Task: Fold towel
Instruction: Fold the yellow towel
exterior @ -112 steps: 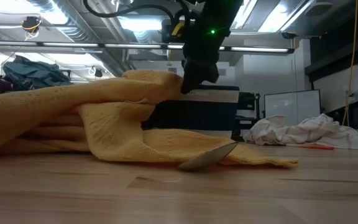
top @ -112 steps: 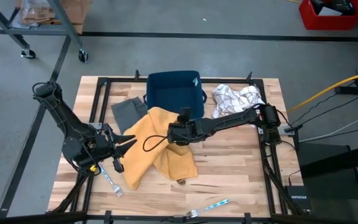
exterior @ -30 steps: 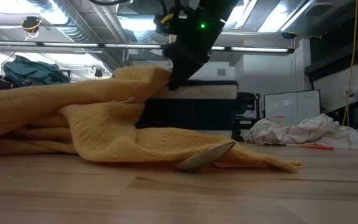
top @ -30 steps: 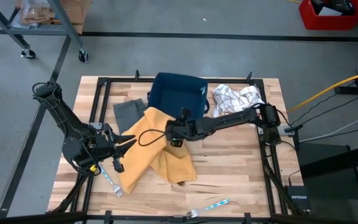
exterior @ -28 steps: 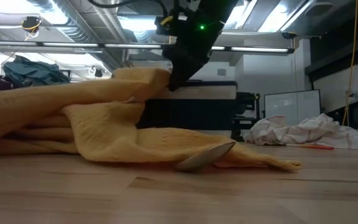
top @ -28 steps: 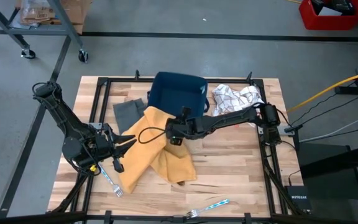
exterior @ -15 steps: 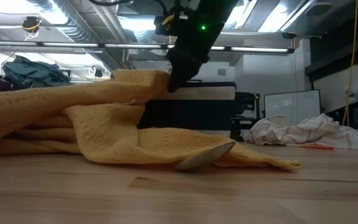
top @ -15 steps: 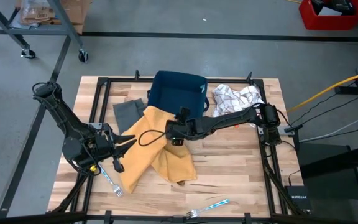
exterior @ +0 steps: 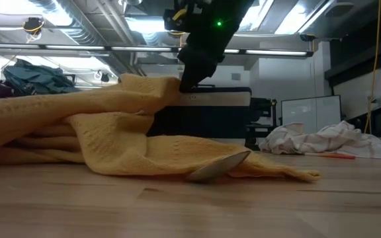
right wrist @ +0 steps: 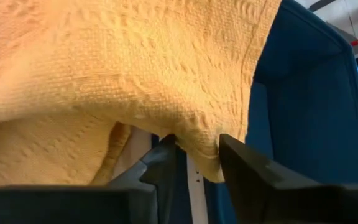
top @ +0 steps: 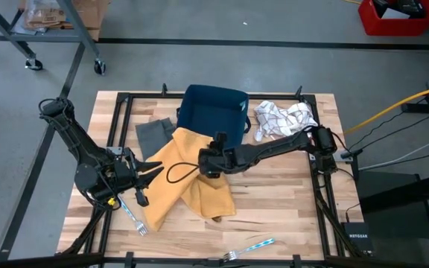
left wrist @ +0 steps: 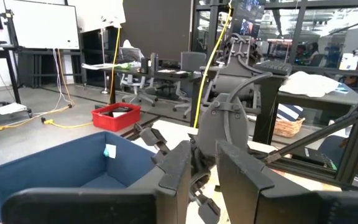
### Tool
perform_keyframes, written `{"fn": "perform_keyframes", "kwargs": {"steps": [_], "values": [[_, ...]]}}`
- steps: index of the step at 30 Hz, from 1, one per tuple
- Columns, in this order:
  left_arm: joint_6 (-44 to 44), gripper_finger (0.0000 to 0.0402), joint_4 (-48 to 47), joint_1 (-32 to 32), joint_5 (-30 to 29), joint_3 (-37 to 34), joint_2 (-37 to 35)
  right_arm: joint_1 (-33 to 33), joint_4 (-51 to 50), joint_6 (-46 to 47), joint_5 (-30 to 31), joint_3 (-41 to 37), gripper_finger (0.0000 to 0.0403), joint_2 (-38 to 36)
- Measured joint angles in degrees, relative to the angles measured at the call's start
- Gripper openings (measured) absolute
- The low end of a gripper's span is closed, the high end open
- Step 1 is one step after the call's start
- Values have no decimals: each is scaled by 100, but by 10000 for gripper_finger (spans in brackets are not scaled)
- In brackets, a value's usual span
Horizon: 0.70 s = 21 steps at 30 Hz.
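The yellow towel (top: 185,182) lies crumpled across the table's middle, its far-right part raised in a hump (exterior: 144,89). My right gripper (top: 203,162) reaches in from the right and is shut on that raised part. It shows in the low view (exterior: 185,84) and in the right wrist view (right wrist: 197,163), where yellow weave (right wrist: 135,74) fills the picture. My left gripper (top: 153,170) hovers open at the towel's left edge. Its wrist view (left wrist: 205,174) looks level across at the right arm, with no towel between the fingers. My right gripper pinches a bunched edge of the towel (right wrist: 197,148) between its two fingers. It comes from the table's right side, slanting downward. The held part is lifted off the table. The rest drapes slackly away to the left and rests on the wood (exterior: 58,155).
A blue bin (top: 213,112) stands just beyond the towel, with a grey cloth (top: 153,134) to its left and a white patterned cloth (top: 283,119) to its right. Two forks (top: 134,216) (top: 250,248) and a spoon (exterior: 218,167) lie near the front edge.
My right gripper, still shut on the towel, has crept slightly toward the near edge, and the raised part has come with it. The rest of the towel has stayed where it lay.
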Motion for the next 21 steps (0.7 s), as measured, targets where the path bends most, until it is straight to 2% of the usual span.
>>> {"fn": "perform_keyframes", "kwargs": {"steps": [7,13,18,21], "values": [[0,70,1,-1,0,0,2,8,0,0,4,0,84,0],[2,70,1,1,0,0,0,20,-3,-1,63,18,14,0],[158,70,3,0,0,0,0,103,-40,0,427,374,21,16],[227,70,5,1,0,0,2,139,-193,-2,665,800,10,17]]}}
